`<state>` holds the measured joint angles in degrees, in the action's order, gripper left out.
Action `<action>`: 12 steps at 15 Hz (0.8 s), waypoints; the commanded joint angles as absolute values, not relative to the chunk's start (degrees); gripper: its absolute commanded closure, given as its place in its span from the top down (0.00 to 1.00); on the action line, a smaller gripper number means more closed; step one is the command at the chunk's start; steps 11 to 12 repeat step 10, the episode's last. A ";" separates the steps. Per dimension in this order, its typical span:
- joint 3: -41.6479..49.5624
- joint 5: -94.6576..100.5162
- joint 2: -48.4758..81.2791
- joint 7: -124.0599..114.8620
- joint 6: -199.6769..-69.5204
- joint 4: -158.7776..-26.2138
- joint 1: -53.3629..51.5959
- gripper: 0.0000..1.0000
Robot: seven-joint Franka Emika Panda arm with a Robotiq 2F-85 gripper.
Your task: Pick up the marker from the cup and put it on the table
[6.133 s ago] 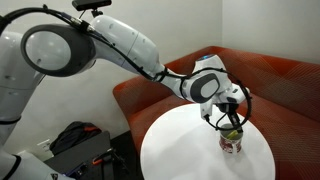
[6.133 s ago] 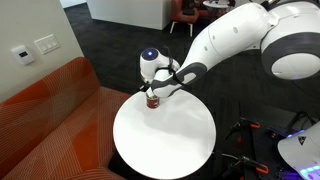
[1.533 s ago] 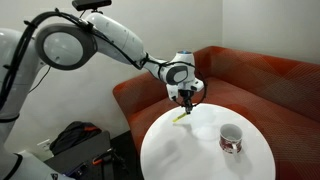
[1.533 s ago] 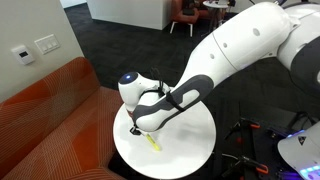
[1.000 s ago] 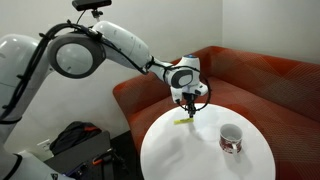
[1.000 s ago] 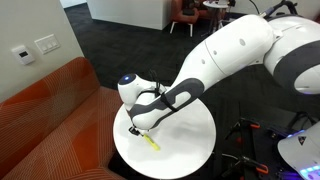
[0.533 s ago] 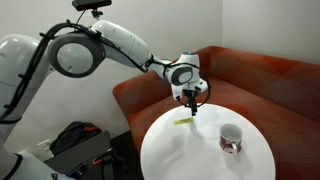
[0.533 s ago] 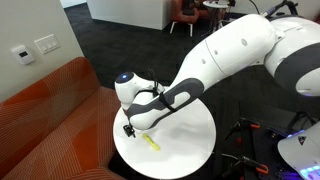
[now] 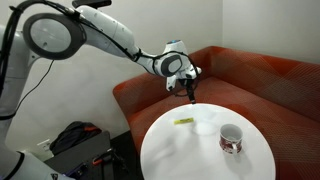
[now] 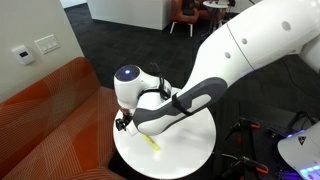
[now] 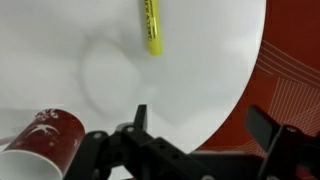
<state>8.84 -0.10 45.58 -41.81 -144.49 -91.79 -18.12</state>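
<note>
The yellow-green marker (image 9: 185, 122) lies flat on the round white table (image 9: 190, 150), near its edge by the sofa; it also shows as the marker (image 10: 151, 142) and the marker (image 11: 151, 27). The white cup (image 9: 231, 138) with red patterning stands upright on the table's other side, and the cup (image 11: 43, 137) sits at the lower left of the wrist view. My gripper (image 9: 190, 94) hangs above the table's edge, to the side of the marker, clear of it, open and empty. In the wrist view the gripper (image 11: 203, 122) has its fingers spread wide. The arm hides the cup in an exterior view.
A red-brown corner sofa (image 9: 260, 80) wraps round the table's far side, seen again as the sofa (image 10: 50, 115). A dark bag (image 9: 75, 140) and equipment sit by the robot base. Dark carpet (image 10: 120, 45) lies beyond.
The gripper has opened, let go of the marker on the table, and risen up and away from it. The marker stays where it was laid.
</note>
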 commanded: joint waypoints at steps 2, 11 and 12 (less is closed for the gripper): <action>9.61 2.59 42.84 -45.24 -146.59 -95.29 -19.05 1.00; 9.99 2.98 40.95 -45.93 -147.40 -98.12 -19.39 1.00; 9.99 2.98 40.95 -45.93 -147.40 -98.12 -19.39 1.00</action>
